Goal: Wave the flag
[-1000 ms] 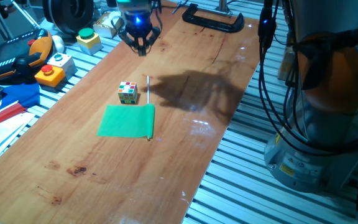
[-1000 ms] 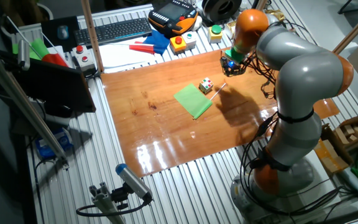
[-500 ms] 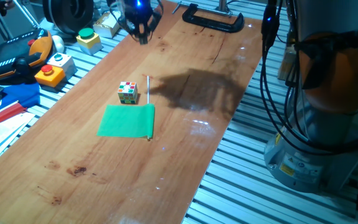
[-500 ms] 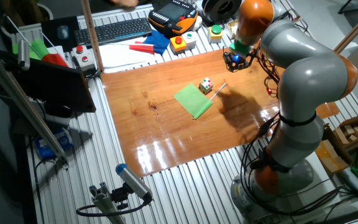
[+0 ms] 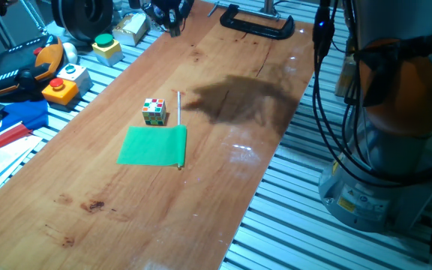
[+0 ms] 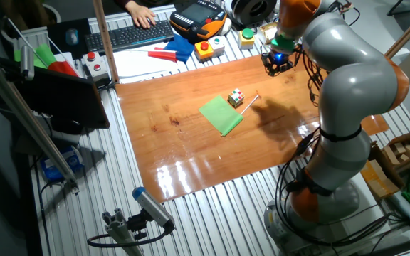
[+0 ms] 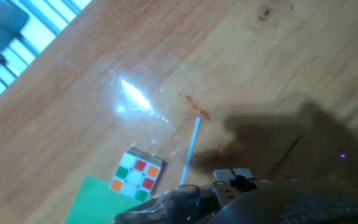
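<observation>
We find the flag [image 5: 154, 145] flat on the table [image 5: 223, 180], puzzle cube [image 5: 154, 111] beside it. The gripper [image 6: 277, 62] hangs far off (top cropped); finger spread unreadable, nothing visibly held.

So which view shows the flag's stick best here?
One fixed view: the flag lies flat and whole, its thin stick running along the sheet's edge past the puzzle cube. The other fixed view shows it smaller and farther off. The hand view cuts off most of the green sheet behind the gripper.
</observation>
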Available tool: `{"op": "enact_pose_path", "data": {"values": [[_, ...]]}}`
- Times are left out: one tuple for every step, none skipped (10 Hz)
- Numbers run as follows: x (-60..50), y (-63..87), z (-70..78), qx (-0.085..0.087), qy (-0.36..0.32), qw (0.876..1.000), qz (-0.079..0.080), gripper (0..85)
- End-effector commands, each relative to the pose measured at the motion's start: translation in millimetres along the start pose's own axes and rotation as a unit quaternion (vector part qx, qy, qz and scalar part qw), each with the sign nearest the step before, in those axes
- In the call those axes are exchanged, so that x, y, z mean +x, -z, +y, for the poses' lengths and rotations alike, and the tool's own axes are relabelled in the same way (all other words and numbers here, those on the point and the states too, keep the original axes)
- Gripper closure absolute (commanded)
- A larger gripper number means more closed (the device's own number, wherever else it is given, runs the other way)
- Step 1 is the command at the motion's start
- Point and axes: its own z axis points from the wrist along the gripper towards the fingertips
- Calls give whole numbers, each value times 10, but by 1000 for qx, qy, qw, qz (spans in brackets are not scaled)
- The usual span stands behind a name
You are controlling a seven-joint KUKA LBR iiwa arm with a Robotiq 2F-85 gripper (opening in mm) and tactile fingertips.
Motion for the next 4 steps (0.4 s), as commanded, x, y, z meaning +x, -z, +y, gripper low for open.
{"op": "enact_pose_path", "data": {"values": [[5, 12, -12, -1, 4, 1000, 3, 843], [14, 19, -22, 0, 7, 1000, 5, 843], [22, 30, -34, 1, 10, 1000, 7, 843], [32, 40, -46, 4, 18, 1000, 7, 843]]}}
